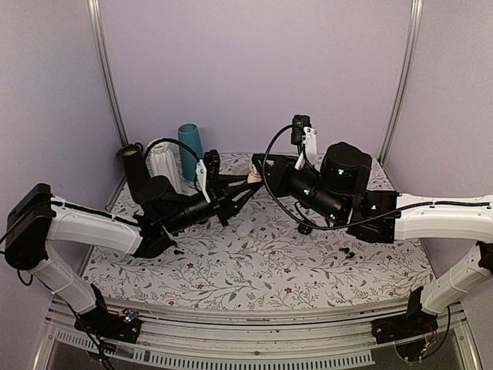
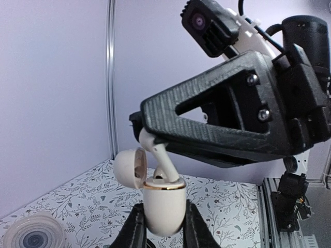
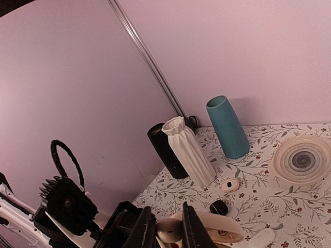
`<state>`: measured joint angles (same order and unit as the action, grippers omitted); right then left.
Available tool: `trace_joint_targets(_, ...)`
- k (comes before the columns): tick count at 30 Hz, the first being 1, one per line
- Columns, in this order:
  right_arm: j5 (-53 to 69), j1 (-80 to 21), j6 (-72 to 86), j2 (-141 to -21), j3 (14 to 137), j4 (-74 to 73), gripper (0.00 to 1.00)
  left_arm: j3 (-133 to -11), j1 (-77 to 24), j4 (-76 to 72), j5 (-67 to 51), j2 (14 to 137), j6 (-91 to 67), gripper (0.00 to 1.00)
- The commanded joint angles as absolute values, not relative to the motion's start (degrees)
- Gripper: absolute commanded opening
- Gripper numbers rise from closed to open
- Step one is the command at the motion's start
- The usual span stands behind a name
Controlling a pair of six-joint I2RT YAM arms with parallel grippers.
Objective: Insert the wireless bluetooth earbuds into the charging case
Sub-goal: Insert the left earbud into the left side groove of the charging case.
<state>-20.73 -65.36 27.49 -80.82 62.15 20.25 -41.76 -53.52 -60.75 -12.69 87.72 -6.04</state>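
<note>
Your left gripper (image 2: 163, 230) is squeezed tight on the charging case (image 2: 163, 207) and holds it up in the air over the middle of the table. The case is small, white and shiny, with round corners. A thin gold ring runs round its rim. Its lid (image 2: 128, 166) is flipped open and leans to one side.

Your right gripper (image 3: 166, 228) is pinched on one white earbud (image 2: 159, 164). You hold the earbud by its round top, and its stem points down into the open case. The stem's tip is at the rim or just inside; you cannot tell how deep it sits.

The table has a white cloth (image 1: 254, 271) with small leaves and red flowers printed on it. At the back left corner stand a teal vase (image 3: 227, 126), a white ribbed vase (image 3: 189, 152) and a black tube (image 3: 164, 150), close together. A round plate (image 3: 302, 160) with rings on it lies near them. The walls (image 1: 254, 69) are plain light purple, with a thin metal pole (image 1: 108, 77) at each side.
</note>
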Motion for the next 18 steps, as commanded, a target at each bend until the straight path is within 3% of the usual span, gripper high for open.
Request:
trace_joint_targets(1,-21.8,-65.7,26.7,-81.5,61.6,21.3,0.17,-42.8,-54.4,-61.3,-15.3,85.8,-5.4,0.0)
trace_joint_targets(18,-20.3,-65.8,25.9,-81.7,60.2,21.9,0.17,-43.4,-54.1,-62.1,-14.0,84.7,-7.2,0.0)
